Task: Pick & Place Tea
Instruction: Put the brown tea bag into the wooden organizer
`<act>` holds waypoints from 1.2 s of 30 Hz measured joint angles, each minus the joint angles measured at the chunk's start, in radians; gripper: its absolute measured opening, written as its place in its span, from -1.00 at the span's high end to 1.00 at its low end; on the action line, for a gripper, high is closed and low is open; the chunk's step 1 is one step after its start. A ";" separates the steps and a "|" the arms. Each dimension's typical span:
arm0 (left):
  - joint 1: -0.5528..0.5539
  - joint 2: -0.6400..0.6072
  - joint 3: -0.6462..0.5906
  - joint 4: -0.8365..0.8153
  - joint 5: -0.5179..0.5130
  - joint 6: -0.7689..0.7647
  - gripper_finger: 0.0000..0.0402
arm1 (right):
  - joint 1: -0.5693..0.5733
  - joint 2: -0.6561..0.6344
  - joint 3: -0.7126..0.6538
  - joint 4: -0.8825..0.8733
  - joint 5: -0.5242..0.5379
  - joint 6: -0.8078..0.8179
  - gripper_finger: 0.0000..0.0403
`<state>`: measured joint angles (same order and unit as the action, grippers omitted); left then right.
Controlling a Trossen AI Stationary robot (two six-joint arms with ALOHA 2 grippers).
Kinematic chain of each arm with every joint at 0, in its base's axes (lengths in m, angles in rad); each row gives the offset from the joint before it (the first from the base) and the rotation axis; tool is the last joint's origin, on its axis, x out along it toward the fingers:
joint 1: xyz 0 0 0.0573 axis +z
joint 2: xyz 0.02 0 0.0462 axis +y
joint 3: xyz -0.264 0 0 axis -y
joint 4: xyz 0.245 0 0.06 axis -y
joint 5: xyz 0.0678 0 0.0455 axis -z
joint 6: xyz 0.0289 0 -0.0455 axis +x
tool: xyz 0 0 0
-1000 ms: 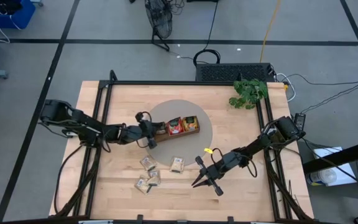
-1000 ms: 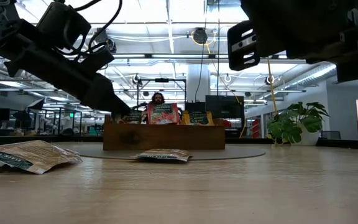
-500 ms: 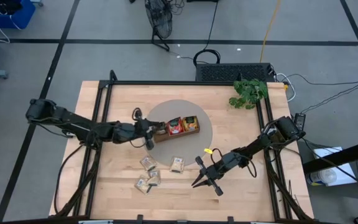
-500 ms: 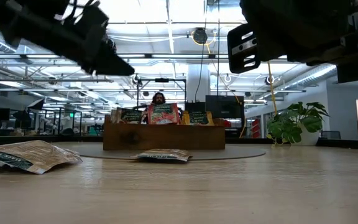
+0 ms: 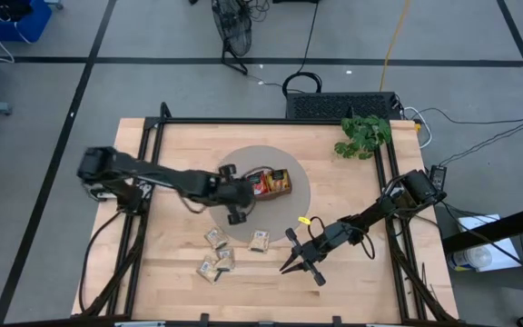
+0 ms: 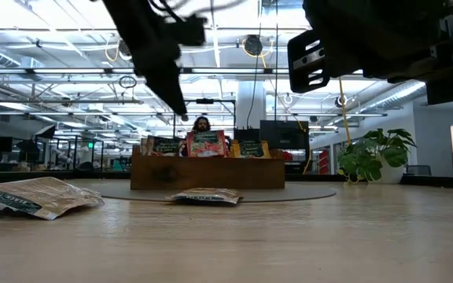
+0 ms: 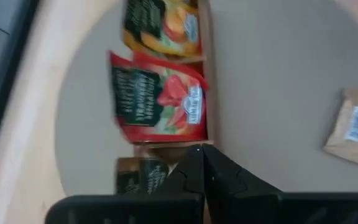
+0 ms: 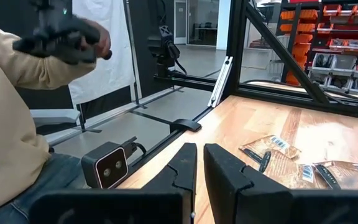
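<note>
Wooden tabletop [image 5: 352, 195] seen from above, with a round grey mat [image 5: 293, 195] near its middle. On the mat lies a long brown tray [image 5: 280, 184], its long axis running across the table from left to right, slightly tilted. In the low view the tray [image 6: 208, 173] shows as a low wall with tea sachets standing upright in it: a dark one [image 6: 162, 146], a red one [image 6: 206, 144] in the middle and a yellow one [image 6: 252, 148]. The left wrist view shows the red sachet [image 7: 160, 102] and the yellow sachet [image 7: 165, 28] in neighbouring compartments, with a dark sachet [image 7: 143, 177] partly hidden behind the fingers. The left gripper [image 5: 235, 212] hangs above the mat just beside the tray's left end, its fingers [image 7: 222, 177] clenched together with nothing between them. Four pale beige sachets lie flat on the wood nearer the front edge: one [image 5: 261, 241] alone, close to the mat's rim, and three [image 5: 216, 254] bunched to its left, each turned at its own angle. The right gripper [image 5: 293, 265] hangs in the air near the front of the table, right of the loose sachets, pinched closed and empty. A potted plant [image 5: 363, 134] stands at the far right corner. A person in a beige sleeve [image 8: 8, 124] sits beside the table.
</note>
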<state>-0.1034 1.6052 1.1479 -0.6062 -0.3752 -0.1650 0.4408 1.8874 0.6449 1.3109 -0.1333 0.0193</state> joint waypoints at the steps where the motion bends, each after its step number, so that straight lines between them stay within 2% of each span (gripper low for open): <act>1: 0.006 0.033 0.017 -0.019 0.005 0.005 0.99 | 0.000 0.000 0.000 0.000 0.000 0.002 0.91; 6: 0.044 0.146 0.068 -0.099 0.041 -0.003 0.99 | 0.006 0.000 0.000 -0.007 0.000 0.003 0.91; 10: 0.064 0.176 0.069 -0.115 0.088 -0.007 0.99 | 0.017 0.000 0.000 -0.015 -0.001 -0.005 0.91; 22: 0.112 0.191 0.067 -0.150 0.135 -0.033 1.00 | 0.022 0.000 0.000 -0.015 0.000 -0.016 0.91; 36: 0.157 0.242 0.007 -0.117 0.194 -0.059 1.00 | 0.022 0.000 0.000 -0.023 0.000 -0.016 0.91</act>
<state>0.0532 1.8474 1.1553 -0.7230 -0.1813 -0.2241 0.4625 1.8874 0.6449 1.2884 -0.1330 0.0032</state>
